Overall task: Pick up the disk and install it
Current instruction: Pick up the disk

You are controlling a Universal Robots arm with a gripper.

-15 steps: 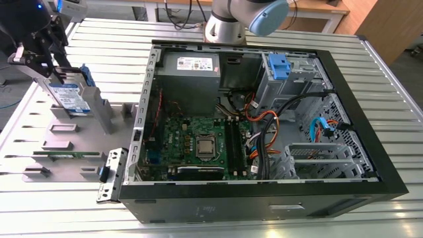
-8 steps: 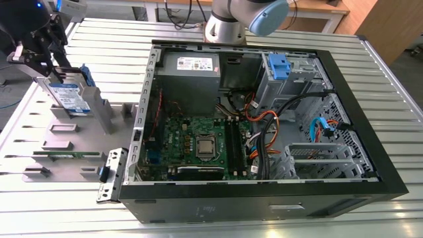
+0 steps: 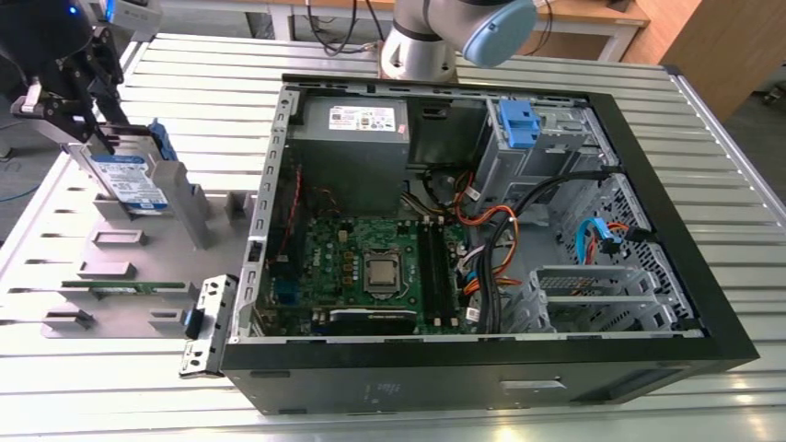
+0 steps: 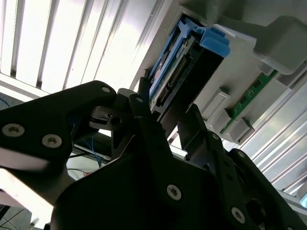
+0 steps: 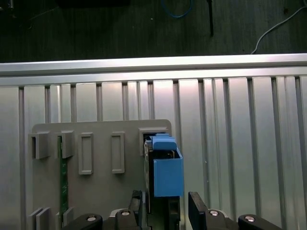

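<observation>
The disk [image 3: 129, 182] stands on edge in a slot of the grey holder plate [image 3: 74, 235] at the exterior view's left, white-and-blue label facing out, blue rails on its sides. My gripper [image 3: 109, 138] is at the disk's upper end. In the first wrist view the black fingers [image 5: 196, 211] stand on either side of the disk [image 5: 168, 177], with a thin gap showing on one side. The second wrist view shows the fingers [image 4: 144, 103] reaching along the disk's [image 4: 177, 72] connector edge. The gripper [image 5: 165, 211] looks open around the disk.
A thin green circuit strip [image 3: 123, 287] lies in another slot of the holder plate. The open computer case [image 3: 491, 378] lies at the exterior view's right, with a blue-latched drive bay [image 3: 518, 124], cables and a metal cage [image 3: 590, 285] inside. The slatted metal table [image 3: 737, 138] carries everything.
</observation>
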